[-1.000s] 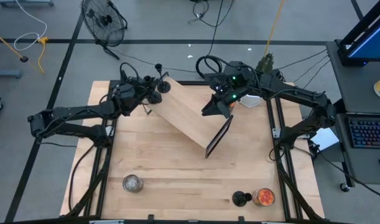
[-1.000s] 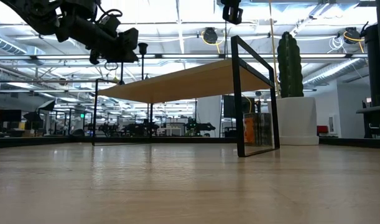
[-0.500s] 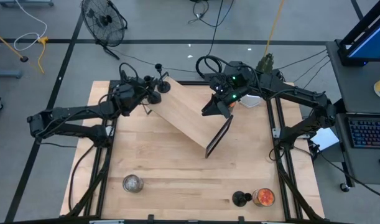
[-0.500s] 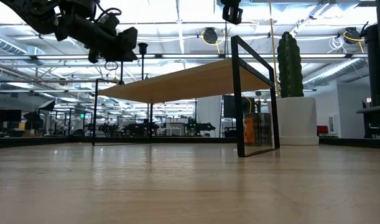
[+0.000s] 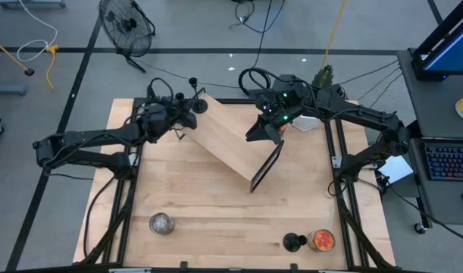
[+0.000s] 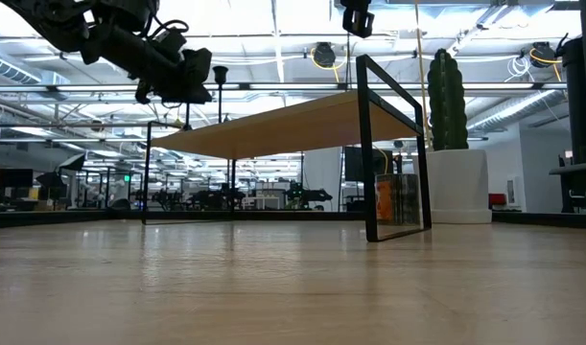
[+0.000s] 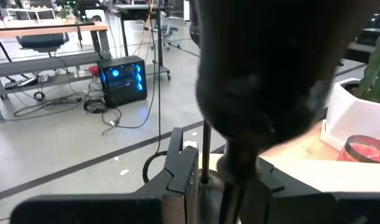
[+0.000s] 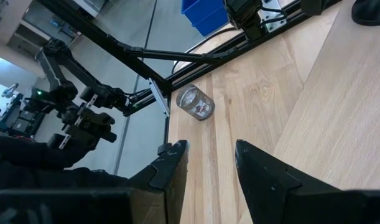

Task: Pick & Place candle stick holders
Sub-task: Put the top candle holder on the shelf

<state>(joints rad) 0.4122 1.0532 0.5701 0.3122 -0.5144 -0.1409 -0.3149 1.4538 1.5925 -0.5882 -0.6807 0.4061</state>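
— Jaws on the right gripper (image 8: 208, 149)?
— Apart, nothing between them. It hangs above the wooden shelf (image 5: 231, 144), near the black frame at its right end.
— And the left gripper (image 6: 195, 84)?
— Its jaws stand partly open. A thin stem (image 7: 204, 155) rises between them, but contact does not show.
— Where are the candle stick holders, starting from the front?
— The front holder (image 5: 293, 243) stands at the front edge of the surface (image 5: 208, 205), just beside an orange candle jar (image 5: 320, 240). A glass jar (image 5: 161, 223) lies well to the left of them.
— Farther back?
— The shelf holder (image 6: 220, 73) stands upright on the shelf's far left end, just beside the left gripper.
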